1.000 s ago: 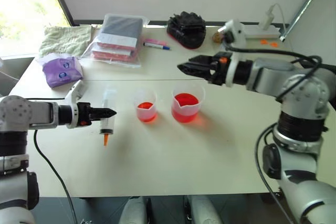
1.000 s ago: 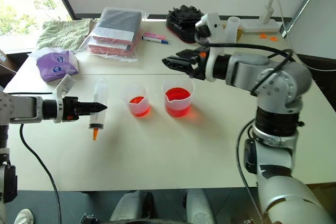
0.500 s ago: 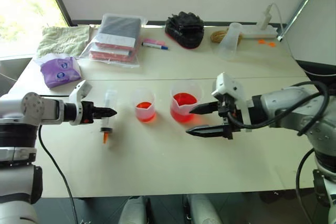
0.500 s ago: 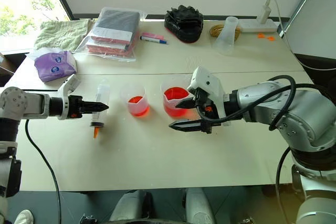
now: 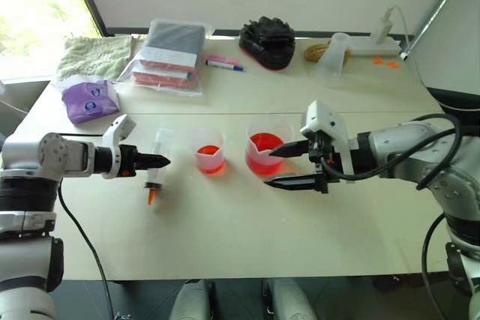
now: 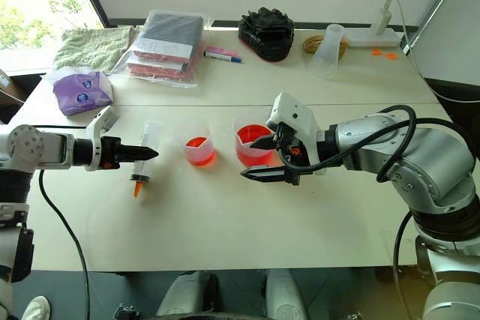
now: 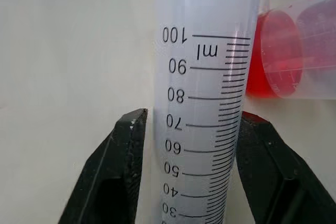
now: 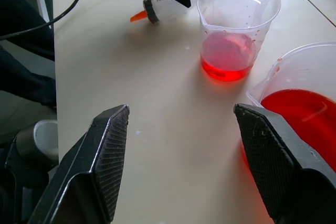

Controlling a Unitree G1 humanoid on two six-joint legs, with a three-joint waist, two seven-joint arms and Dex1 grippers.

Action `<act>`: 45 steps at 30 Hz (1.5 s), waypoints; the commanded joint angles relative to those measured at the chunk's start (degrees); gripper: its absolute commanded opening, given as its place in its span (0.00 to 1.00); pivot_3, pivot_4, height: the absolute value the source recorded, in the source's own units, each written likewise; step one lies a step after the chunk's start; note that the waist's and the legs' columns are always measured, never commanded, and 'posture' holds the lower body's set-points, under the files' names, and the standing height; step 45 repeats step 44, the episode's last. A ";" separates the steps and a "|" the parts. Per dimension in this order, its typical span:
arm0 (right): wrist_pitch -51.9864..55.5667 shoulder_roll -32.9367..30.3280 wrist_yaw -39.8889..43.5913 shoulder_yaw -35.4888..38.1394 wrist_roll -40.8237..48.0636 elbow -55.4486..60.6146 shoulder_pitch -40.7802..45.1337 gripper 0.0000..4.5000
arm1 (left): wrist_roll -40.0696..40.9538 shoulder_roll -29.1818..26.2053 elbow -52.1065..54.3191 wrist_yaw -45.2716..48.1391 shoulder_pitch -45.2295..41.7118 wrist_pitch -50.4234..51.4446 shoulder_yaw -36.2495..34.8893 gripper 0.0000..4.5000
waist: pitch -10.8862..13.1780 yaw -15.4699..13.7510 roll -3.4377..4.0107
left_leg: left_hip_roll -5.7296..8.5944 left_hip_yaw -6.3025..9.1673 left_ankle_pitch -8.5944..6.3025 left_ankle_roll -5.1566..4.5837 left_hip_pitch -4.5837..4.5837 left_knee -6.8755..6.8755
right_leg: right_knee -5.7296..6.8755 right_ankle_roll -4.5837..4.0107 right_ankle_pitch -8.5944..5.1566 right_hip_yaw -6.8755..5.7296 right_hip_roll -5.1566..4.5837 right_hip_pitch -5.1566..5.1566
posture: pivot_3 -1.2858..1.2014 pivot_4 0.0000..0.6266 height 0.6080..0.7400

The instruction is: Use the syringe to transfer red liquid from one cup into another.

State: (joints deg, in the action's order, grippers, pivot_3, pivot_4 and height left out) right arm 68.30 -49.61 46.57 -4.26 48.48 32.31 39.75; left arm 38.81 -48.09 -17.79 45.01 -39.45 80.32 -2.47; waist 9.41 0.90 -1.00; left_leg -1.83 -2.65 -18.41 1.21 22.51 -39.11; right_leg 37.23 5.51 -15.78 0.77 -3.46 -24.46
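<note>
A robot test room or lab, set up for table work; a plain white table (image 5: 225, 237) stands by a window, against a bare white wall; on it sit two graduated plastic beakers (image 5: 264, 152) of red liquid and a large measuring syringe (image 5: 155, 166); behind lie a power strip (image 5: 375, 44), a marker pen (image 5: 223, 65), a folded cloth (image 5: 94, 55) and bagged supplies (image 5: 169, 54).

Bare table (image 5: 225, 222) in front — cups (image 5: 264, 154) behind.
</note>
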 commanded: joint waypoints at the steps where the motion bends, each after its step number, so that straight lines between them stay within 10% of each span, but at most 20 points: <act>1: -1.16 -0.61 0.70 0.19 -0.36 0.27 1.19 0.74 | -1.01 -0.52 0.16 0.12 -0.44 0.07 -0.51 0.94 | 0.00 -0.14 0.00 | 0.00 0.00 0.00 0.00 0.00 -0.01 | 0.00 0.00 0.00 0.00 0.00 0.00 | 0.52 0.24 1.00; 16: -4.89 -0.99 4.65 -2.06 -4.53 -2.93 2.14 0.74 | 0.63 -3.01 2.84 2.07 -0.08 -1.11 -9.42 1.00 | 0.01 -0.17 -0.01 | 0.01 0.00 0.00 0.00 -0.01 -0.04 | 0.02 0.00 0.00 0.00 0.02 0.01 | 0.52 0.24 1.00; 27: -8.85 -2.44 8.65 -2.25 -8.45 -7.38 2.64 0.74 | 6.98 -1.17 23.71 8.43 8.12 -16.86 -19.20 1.00 | 0.03 -0.20 -0.06 | -0.03 -0.01 0.00 0.01 0.00 -0.03 | 0.03 0.00 0.00 0.01 -0.10 0.02 | 0.52 0.24 1.00; 45: -13.59 -8.43 15.64 -2.53 -12.45 -12.35 -0.03 0.74 | 2.17 -12.65 31.38 16.36 23.82 -24.95 -13.84 1.00 | 0.03 -0.20 -0.06 | -0.03 -0.06 -0.01 -0.02 -0.04 -0.04 | 0.01 -0.01 -0.01 0.02 -0.01 0.03 | 0.52 0.24 1.00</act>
